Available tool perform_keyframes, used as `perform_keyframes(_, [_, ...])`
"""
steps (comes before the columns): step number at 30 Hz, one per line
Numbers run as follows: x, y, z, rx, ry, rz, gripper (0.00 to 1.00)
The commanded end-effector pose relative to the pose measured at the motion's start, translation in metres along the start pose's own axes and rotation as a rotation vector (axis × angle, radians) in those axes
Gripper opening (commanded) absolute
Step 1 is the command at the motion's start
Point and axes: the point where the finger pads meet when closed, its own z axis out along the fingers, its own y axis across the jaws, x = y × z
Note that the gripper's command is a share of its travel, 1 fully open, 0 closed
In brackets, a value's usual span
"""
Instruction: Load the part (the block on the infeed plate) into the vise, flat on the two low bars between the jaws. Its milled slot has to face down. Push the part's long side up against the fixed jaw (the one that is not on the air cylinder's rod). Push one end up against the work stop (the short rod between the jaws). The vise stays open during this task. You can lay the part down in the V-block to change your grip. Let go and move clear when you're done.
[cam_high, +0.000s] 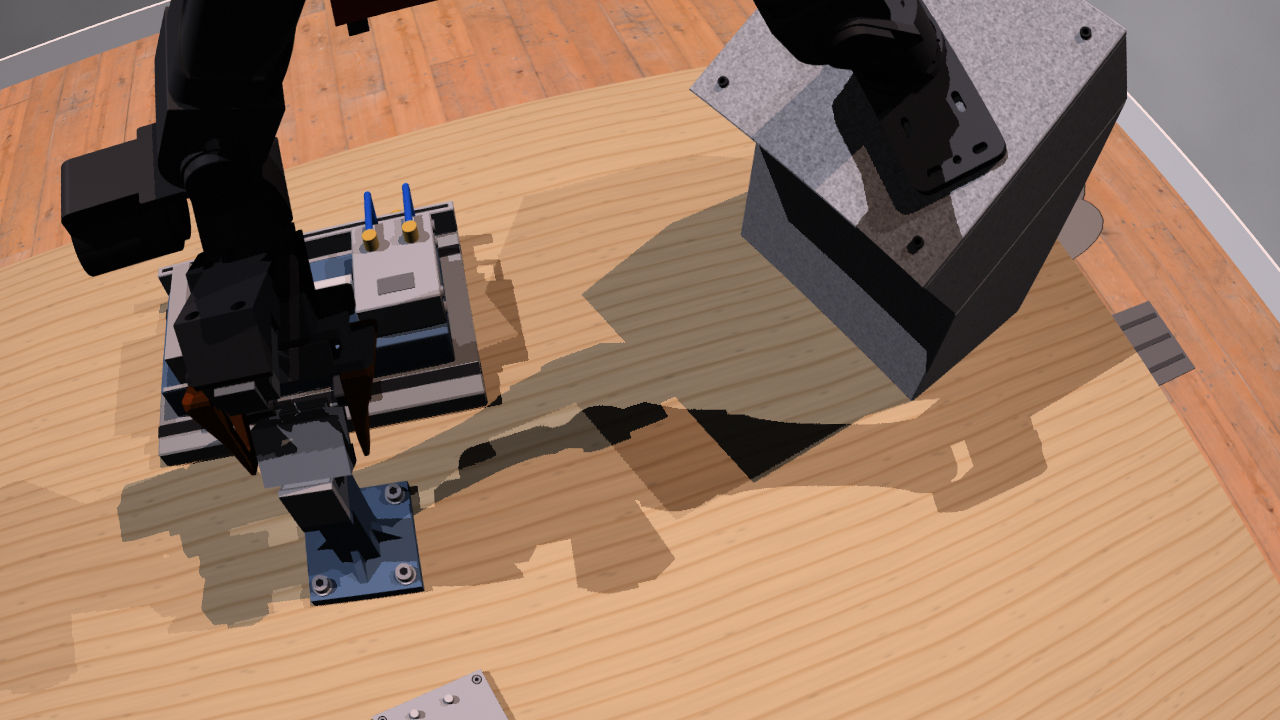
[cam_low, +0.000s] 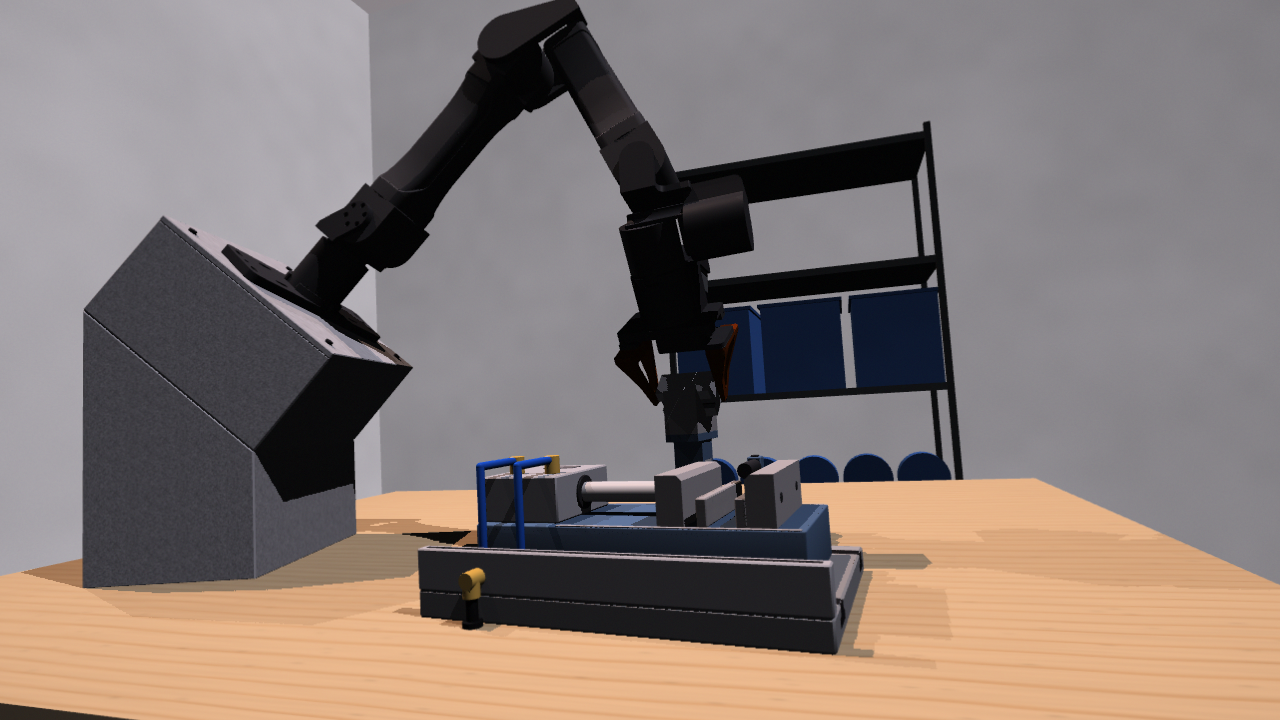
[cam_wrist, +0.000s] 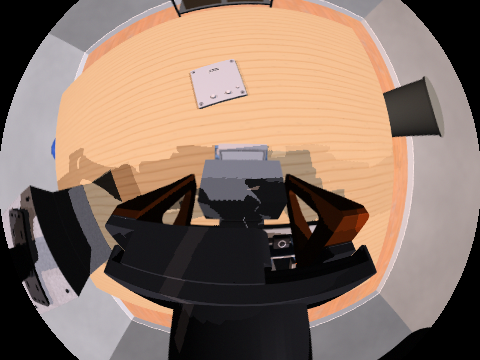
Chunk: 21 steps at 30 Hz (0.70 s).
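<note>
The grey part (cam_high: 304, 467) (cam_low: 687, 388) (cam_wrist: 242, 170) rests on top of a stand with a blue base plate (cam_high: 362, 588), apparently in the V-block. Its slot cannot be made out. My gripper (cam_high: 308, 462) (cam_low: 689, 401) (cam_wrist: 240, 180) points down over it and is open, with one fingertip at each side of the part and little space beside them. The vise (cam_low: 662, 540) is open behind the stand. Its fixed jaw (cam_low: 771, 495), rod-side jaw (cam_low: 674, 501) and a low bar (cam_low: 716, 504) show, with no part between the jaws. The work stop (cam_low: 746, 468) shows only small.
The air cylinder (cam_high: 393, 274) (cam_low: 541, 497) with blue hoses stands beside the jaws. A pale plate (cam_high: 447, 705) (cam_wrist: 217, 82) with small round studs lies on the table, away from the stand. The grey arm pedestal (cam_high: 823, 277) (cam_low: 170, 447) stands to one side.
</note>
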Motion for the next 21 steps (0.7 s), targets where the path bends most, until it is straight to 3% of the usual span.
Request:
perform_keyframes(1, [-0.0097, -0.0118, -0.0101, 0.028, 0.041, -0.014, 0.81])
perform_keyframes(21, [-0.0104, -0.012, -0.0104, 0.031, 0.206, -0.011, 0.81])
